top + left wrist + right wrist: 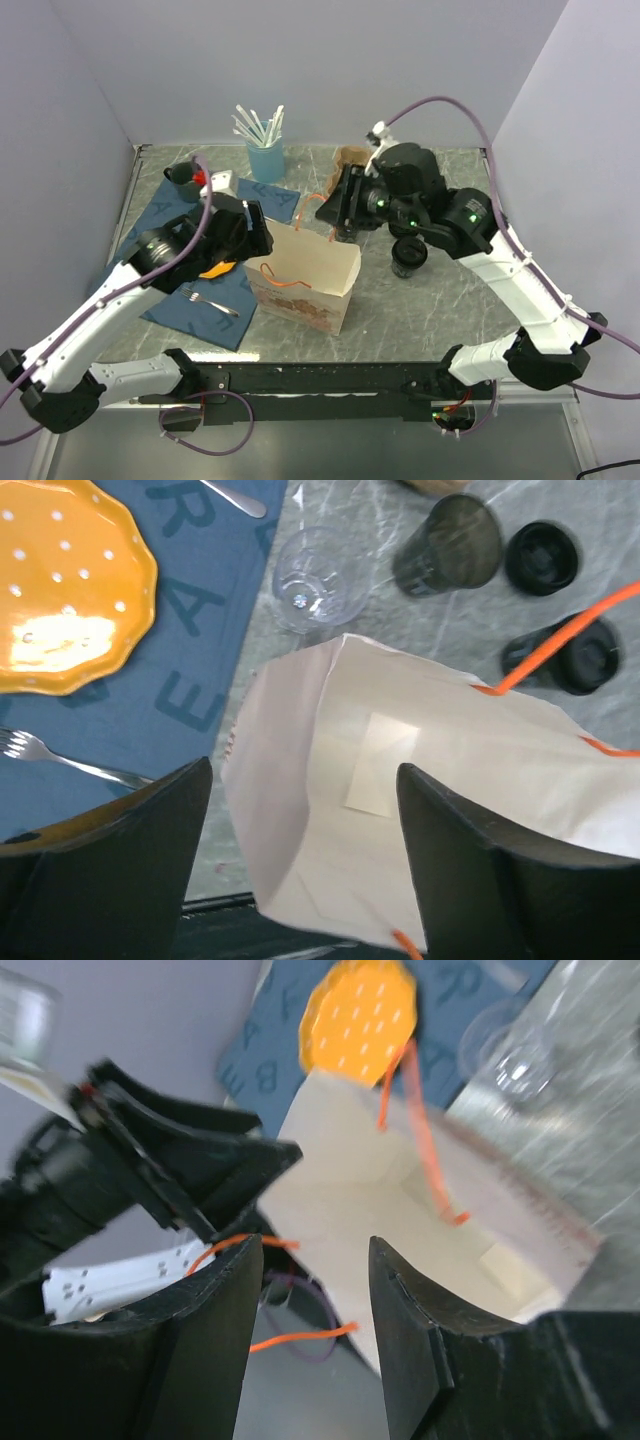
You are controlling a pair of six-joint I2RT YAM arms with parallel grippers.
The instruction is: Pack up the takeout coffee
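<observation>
1. The left gripper (305,775) gapes wide, holding nothing, with a corner of the white paper bag (300,275) below between its fingers.
2. The right gripper (335,215) is half-spread and empty.
3. The small black lidded takeout coffee cup (408,255) stands under the right gripper's wrist, outside the bag.

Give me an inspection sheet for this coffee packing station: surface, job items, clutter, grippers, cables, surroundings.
Surface: grey marbled table, blue mat on its left.
Job's things: lidded takeout coffee upright on the table, right of the open paper bag; not packed.
Clutter: orange plate, fork, clear glass, cup of straws.
Grippers: left gripper open over the bag's mouth; right gripper open above the bag.
Cables: purple cables looping off both arms.
Surroundings: lavender walls.
</observation>
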